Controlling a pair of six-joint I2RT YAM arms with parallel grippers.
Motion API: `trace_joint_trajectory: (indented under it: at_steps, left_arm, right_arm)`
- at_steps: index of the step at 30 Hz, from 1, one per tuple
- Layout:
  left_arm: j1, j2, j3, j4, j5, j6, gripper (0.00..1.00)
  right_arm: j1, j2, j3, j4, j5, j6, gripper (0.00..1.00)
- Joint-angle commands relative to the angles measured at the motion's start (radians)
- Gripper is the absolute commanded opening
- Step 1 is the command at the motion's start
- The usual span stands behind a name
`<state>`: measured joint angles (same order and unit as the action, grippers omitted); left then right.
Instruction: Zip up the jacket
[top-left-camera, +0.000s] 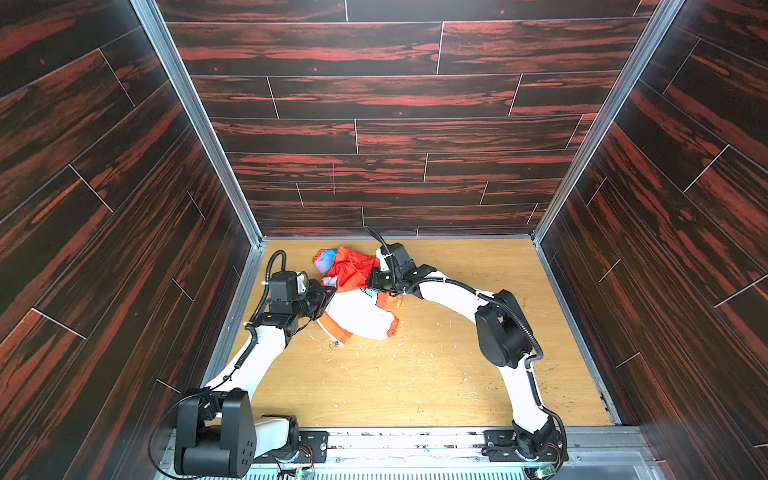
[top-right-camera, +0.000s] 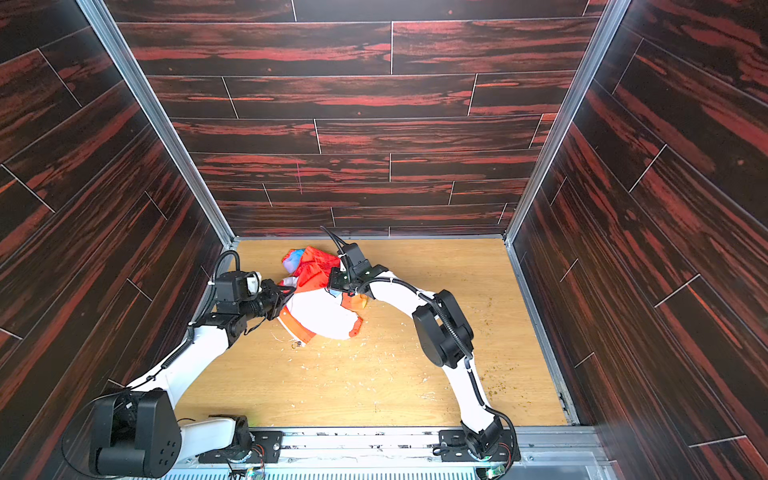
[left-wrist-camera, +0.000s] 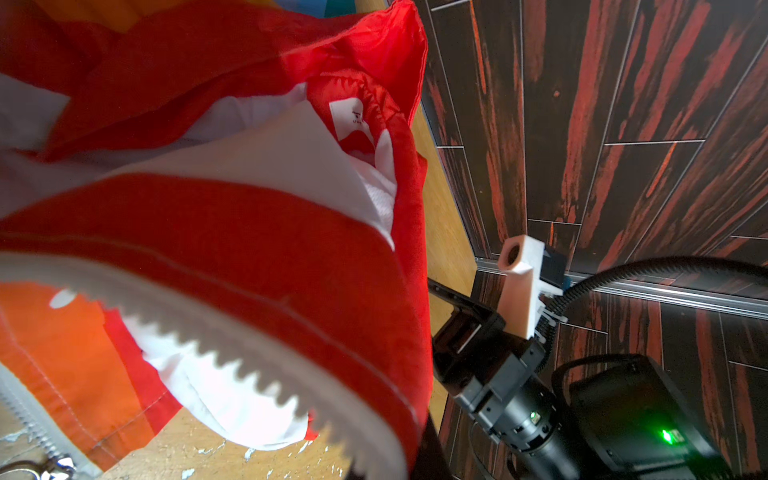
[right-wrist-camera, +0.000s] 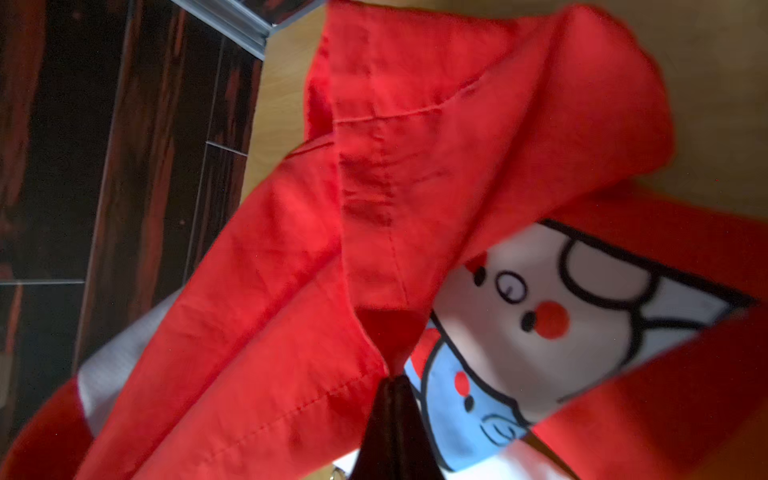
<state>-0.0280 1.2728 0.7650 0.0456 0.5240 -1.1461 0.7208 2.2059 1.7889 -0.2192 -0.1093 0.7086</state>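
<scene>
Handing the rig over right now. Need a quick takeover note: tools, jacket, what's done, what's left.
Left tool: shut on the jacket, at the edge nearest its arm.
Right tool: shut, pinching red fabric by the hood.
The jacket is bunched on the table, toward the far left, partly lifted between both tools.
Done: both grips taken, no zipping. Zipper teeth hang open, with the pull near the hem.
Left: straighten the front, join the sides, run the pull up.
</scene>
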Motion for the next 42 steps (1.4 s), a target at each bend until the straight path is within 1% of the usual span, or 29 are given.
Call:
trace_joint_trajectory:
  at_steps: [1,6,10,15,18,23,24,27,29,30,31,32,33,35,38,42]
  left_arm:
    - [0.003,-0.017,0.046,0.025,0.025,-0.030,0.00]
    - [0.003,-0.015,0.126,0.053,0.036,-0.084,0.00]
    - [0.003,0.003,0.213,0.076,0.043,-0.140,0.00]
    - [-0.020,0.041,0.322,0.103,0.056,-0.198,0.00]
    - [-0.075,0.049,0.371,0.097,0.043,-0.202,0.00]
    - [-0.216,0.040,0.417,0.094,0.000,-0.212,0.00]
    - [-0.246,0.035,0.434,0.079,-0.006,-0.197,0.00]
    - [-0.315,0.008,0.478,-0.045,-0.051,-0.120,0.00]
    - [-0.342,-0.013,0.479,-0.109,-0.081,-0.089,0.00]
    - [-0.351,-0.024,0.467,-0.134,-0.090,-0.077,0.00]
    - [-0.357,-0.037,0.449,-0.150,-0.099,-0.070,0.00]
    - [-0.358,-0.054,0.418,-0.162,-0.112,-0.069,0.00]
    - [-0.358,-0.076,0.374,-0.162,-0.129,-0.073,0.00]
    - [-0.359,-0.118,0.295,-0.153,-0.161,-0.076,0.00]
    - [-0.363,-0.176,0.153,-0.124,-0.182,-0.109,0.00]
    - [-0.395,-0.261,-0.045,-0.088,-0.197,-0.167,0.00]
  right_arm:
    - [-0.022,-0.119,-0.035,-0.072,0.053,-0.081,0.00]
    - [-0.025,-0.305,-0.160,-0.105,0.097,-0.167,0.00]
    - [-0.026,-0.472,-0.268,-0.144,0.135,-0.212,0.00]
    - [-0.026,-0.680,-0.377,-0.198,0.146,-0.259,0.00]
    - [-0.026,-0.789,-0.421,-0.254,0.166,-0.274,0.00]
    - [-0.027,-0.952,-0.448,-0.373,0.221,-0.284,0.00]
    - [-0.030,-0.987,-0.447,-0.396,0.233,-0.286,0.00]
    - [-0.062,-1.051,-0.418,-0.472,0.256,-0.297,0.00]
    - [-0.088,-1.047,-0.393,-0.519,0.247,-0.303,0.00]
    - [-0.090,-1.033,-0.391,-0.528,0.247,-0.304,0.02]
    - [-0.090,-1.019,-0.396,-0.528,0.236,-0.299,0.14]
    - [-0.090,-1.001,-0.411,-0.512,0.207,-0.287,0.29]
    - [-0.090,-0.981,-0.434,-0.483,0.166,-0.272,0.41]
    - [-0.089,-0.934,-0.479,-0.408,0.102,-0.223,0.56]
    - [-0.090,-0.841,-0.526,-0.299,0.052,-0.143,0.67]
    - [-0.088,-0.712,-0.554,-0.168,0.001,-0.071,0.74]
